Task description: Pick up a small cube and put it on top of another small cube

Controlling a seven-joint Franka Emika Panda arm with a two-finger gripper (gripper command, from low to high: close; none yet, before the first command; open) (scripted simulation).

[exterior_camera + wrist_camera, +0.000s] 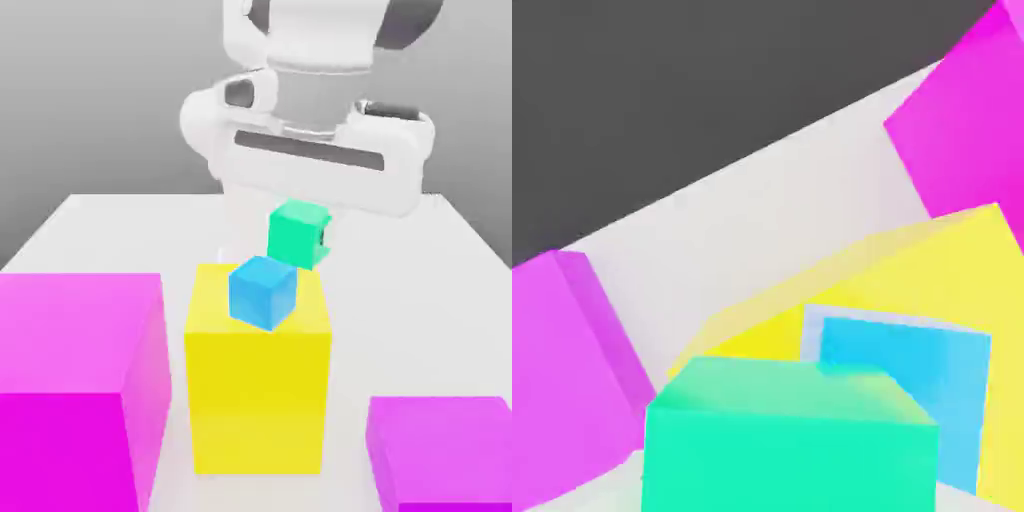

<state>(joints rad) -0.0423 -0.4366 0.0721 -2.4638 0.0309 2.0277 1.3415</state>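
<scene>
The small teal-green cube hangs in the air just behind and above the yellow block, under the white arm. My gripper is shut on it; a dark fingertip peeks out at the cube's side. The small sky-blue cube sits on top of the yellow block, slightly turned, lower than the teal-green cube and on its near side. In the hand view the teal-green cube is close up, with the sky-blue cube just beyond it on the yellow block.
A large magenta block stands at the exterior view's left, close beside the yellow block. A lower magenta block sits at the front right. The white table stretches behind them to the arm's base.
</scene>
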